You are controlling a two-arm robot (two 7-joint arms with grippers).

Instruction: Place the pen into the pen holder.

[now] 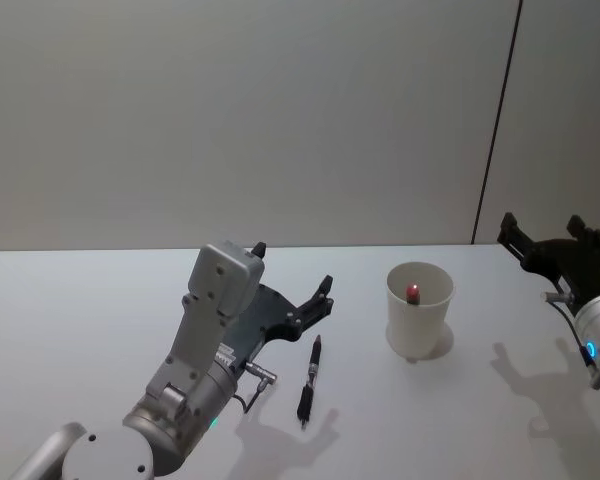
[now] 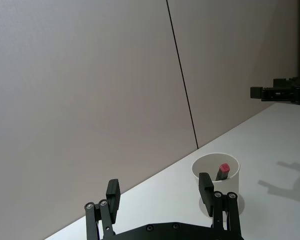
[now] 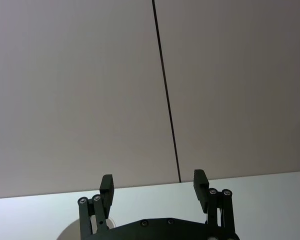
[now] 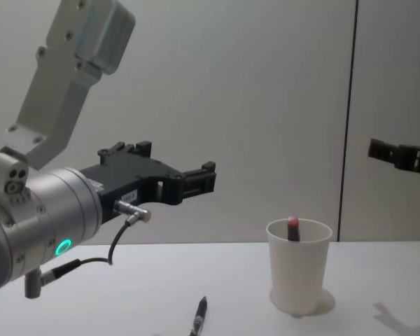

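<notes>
A black pen point(image 1: 309, 380) point(image 4: 198, 318) lies on the white table, a little left of the pen holder point(image 1: 419, 318) point(image 4: 299, 276) point(image 2: 210, 161), a white paper cup. Inside the cup stands a dark pen with a red tip point(image 1: 413, 292) point(image 4: 292, 225) point(image 2: 223, 169). My left gripper point(image 1: 293, 267) point(image 4: 175, 164) point(image 2: 159, 190) hovers open and empty above the table, just left of and above the lying pen. My right gripper point(image 1: 542, 225) point(image 3: 153, 184) point(image 4: 399, 154) hangs open and empty in the air, right of the cup.
The white table point(image 1: 90, 300) meets a plain grey wall with a dark vertical seam point(image 1: 495, 130). Shadows of both grippers fall on the tabletop.
</notes>
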